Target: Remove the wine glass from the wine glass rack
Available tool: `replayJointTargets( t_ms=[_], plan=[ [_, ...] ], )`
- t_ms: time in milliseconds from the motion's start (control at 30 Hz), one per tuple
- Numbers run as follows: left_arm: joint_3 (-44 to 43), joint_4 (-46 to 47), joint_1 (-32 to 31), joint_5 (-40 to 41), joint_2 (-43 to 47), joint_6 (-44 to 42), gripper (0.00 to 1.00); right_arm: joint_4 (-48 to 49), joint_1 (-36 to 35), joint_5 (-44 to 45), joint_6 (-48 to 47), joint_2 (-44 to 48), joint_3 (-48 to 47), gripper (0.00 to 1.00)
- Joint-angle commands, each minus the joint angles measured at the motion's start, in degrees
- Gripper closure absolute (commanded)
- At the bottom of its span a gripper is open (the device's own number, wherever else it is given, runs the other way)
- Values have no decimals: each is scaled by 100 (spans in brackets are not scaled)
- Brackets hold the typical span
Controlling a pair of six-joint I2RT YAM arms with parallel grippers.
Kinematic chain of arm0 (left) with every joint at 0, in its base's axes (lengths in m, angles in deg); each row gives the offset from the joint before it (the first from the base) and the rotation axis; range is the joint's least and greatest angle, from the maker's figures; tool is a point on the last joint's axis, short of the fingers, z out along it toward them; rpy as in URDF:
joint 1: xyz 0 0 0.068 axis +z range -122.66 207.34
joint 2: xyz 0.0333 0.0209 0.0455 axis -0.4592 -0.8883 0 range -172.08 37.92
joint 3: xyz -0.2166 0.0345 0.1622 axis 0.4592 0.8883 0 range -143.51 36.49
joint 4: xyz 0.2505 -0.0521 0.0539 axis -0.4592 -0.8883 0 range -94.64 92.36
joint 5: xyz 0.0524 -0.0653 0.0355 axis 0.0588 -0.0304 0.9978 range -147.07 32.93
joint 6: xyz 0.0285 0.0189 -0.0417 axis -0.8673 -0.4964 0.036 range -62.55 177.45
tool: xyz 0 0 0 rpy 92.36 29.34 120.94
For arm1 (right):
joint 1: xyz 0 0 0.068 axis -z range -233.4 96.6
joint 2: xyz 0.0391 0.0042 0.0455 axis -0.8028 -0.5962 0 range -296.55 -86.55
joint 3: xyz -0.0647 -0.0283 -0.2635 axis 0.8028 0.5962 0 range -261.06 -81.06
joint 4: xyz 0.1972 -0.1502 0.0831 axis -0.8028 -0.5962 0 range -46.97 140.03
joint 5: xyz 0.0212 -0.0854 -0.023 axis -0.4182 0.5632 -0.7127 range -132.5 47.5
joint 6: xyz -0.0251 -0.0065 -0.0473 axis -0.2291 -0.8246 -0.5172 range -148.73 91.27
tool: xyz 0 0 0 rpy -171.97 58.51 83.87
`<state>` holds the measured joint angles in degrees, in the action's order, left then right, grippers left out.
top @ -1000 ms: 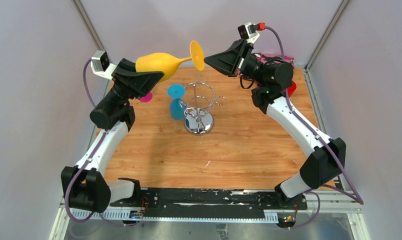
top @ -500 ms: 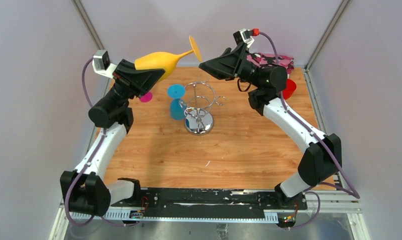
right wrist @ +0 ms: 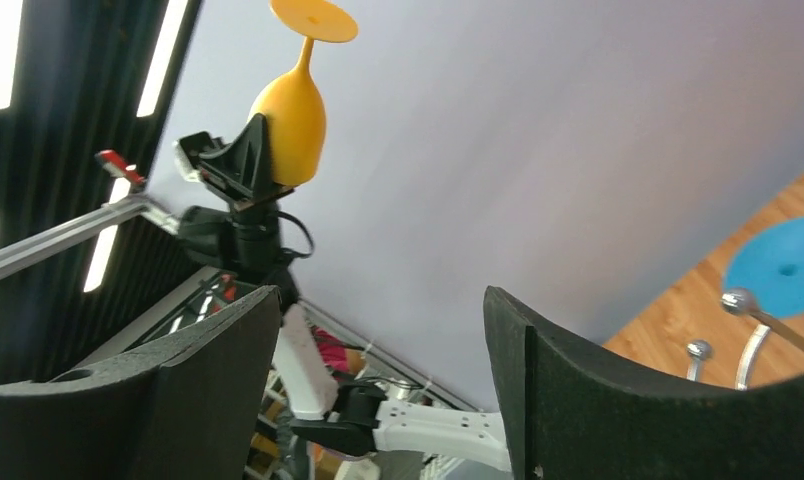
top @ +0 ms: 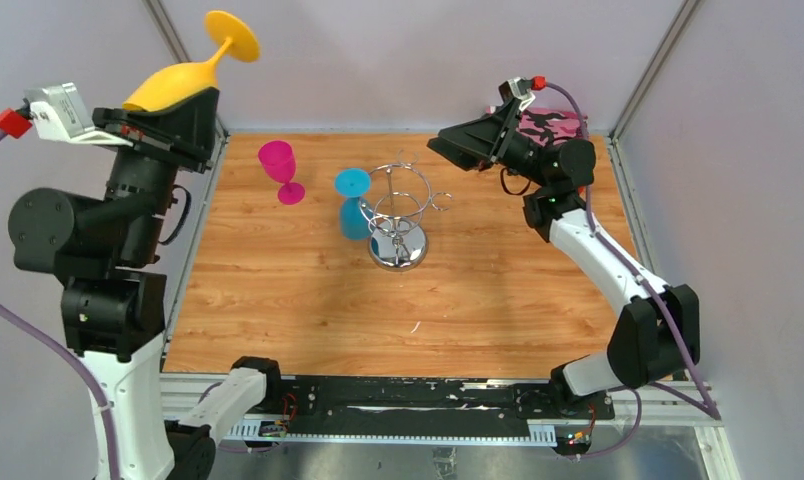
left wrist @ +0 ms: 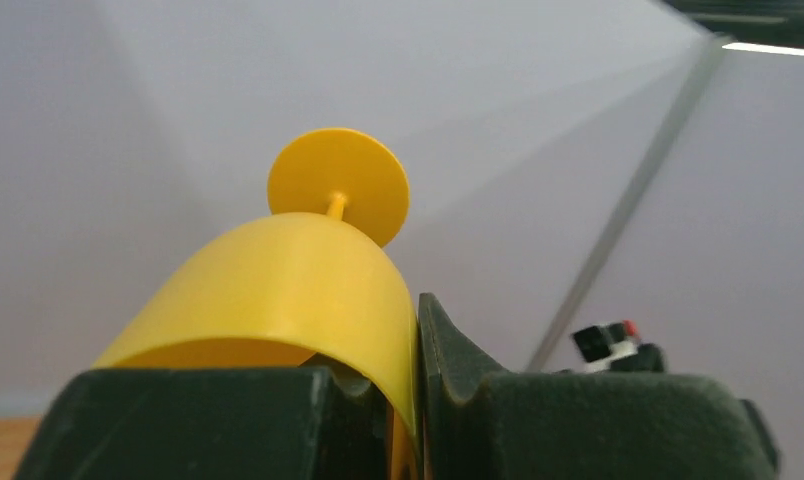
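A yellow wine glass point(top: 176, 82) is held high at the far left, tilted with its foot point(top: 231, 35) up and away from the table. My left gripper point(top: 181, 108) is shut on the rim of its bowl point(left wrist: 278, 290), one finger inside and one outside. The chrome wine glass rack point(top: 402, 216) stands mid-table at the back. A blue glass point(top: 353, 203) sits foot-up against its left side. My right gripper point(top: 441, 143) hangs open and empty above the back right, right of the rack. In the right wrist view, the yellow glass point(right wrist: 289, 112) shows far off beyond its open fingers point(right wrist: 538, 380).
A pink glass point(top: 279, 168) stands upright on the wooden table point(top: 308, 300), left of the blue one. A pink and black patterned object point(top: 551, 124) lies at the back right corner. Grey walls and metal frame posts point(top: 183, 60) close in the table's sides.
My left arm swung the yellow glass up and left, well clear of the rack. My right gripper came off the glass's foot, opened wide and drew back to the right.
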<state>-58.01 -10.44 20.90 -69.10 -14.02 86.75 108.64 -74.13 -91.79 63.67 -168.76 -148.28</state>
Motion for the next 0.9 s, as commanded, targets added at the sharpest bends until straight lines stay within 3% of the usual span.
replayJointTargets(
  t_ms=[0, 67, 167, 333, 533, 667, 867],
  plan=[
    [-977, -3836, 28, 2372, -990, -1432, 100, -1540, 263, -379, -1284, 603, -38, 21],
    [-1160, -4390, 23, 2787, -1308, -1576, 100, -2782, 354, -360, -2212, 868, -238, 20],
    [-895, -4763, 26, 2645, -1516, -1659, 100, -4586, 455, -153, -3674, 1179, -685, 20],
    [226, -4751, 27, 2014, -1460, -1568, 100, -6258, 694, 189, -4832, 1465, -1223, 19],
    [1209, -4531, 28, 1574, -1821, -1461, 100, -6485, 966, 103, -4978, 1500, -1152, 19],
    [1833, -3734, 31, 1250, -2159, -1242, 100, -6503, 1041, -20, -5010, 1425, -1038, 19],
    [1678, -3386, 54, 1397, -3384, -1180, 100, -6540, 1239, 30, -5156, 1464, -899, 19]
  ],
)
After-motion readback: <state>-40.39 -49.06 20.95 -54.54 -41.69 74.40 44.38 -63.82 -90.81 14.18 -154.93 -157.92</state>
